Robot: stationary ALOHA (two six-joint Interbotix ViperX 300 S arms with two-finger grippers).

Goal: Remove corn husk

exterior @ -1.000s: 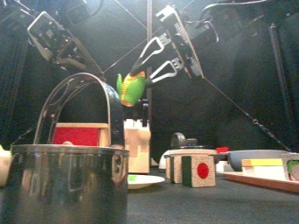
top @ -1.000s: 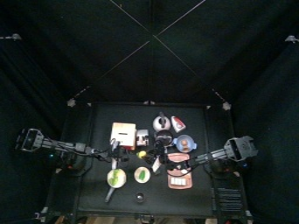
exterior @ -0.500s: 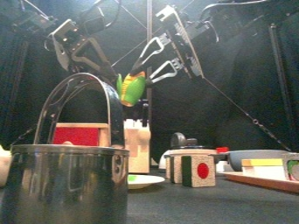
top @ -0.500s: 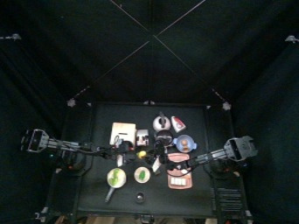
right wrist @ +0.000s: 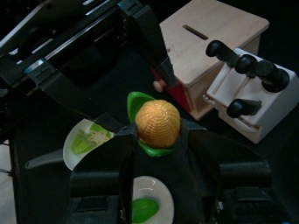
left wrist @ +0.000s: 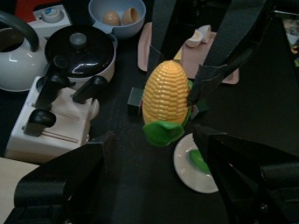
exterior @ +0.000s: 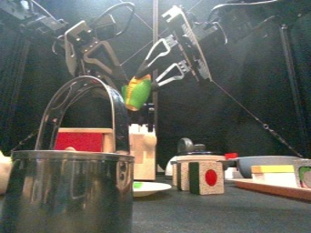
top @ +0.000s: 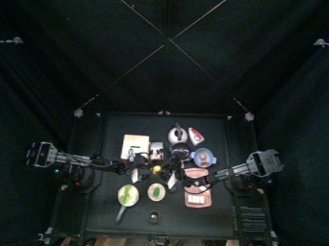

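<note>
Since a second ago the left gripper has swung in across the front view from the far left edge toward the middle; it now hangs just beside the corn, jaws spread fully wide and holding nothing. Right gripper unchanged: closed on the corn, gripping it high above the table.

Location of task item: corn held in the air over the dishes; the corn husk is large green leaves wrapping much of the cob's length, seen again in the right wrist view as green tips fringing the cob's rounded end.

Materials: cob is yellow, with neat rows of kernels and a glossy, moulded look, probably a hard plastic toy. Husk looks thin, smooth and matte. Below sit a round pale dish with a green centre and a white pot with a black knobbed lid.

Handling, as judgement: light; cob stiff and likely slippery, husk thin and probably flexible. Best hold is a pinch on the free husk leaf edge, clear of the kernels, then a pull along the cob's axis against the right grip
</note>
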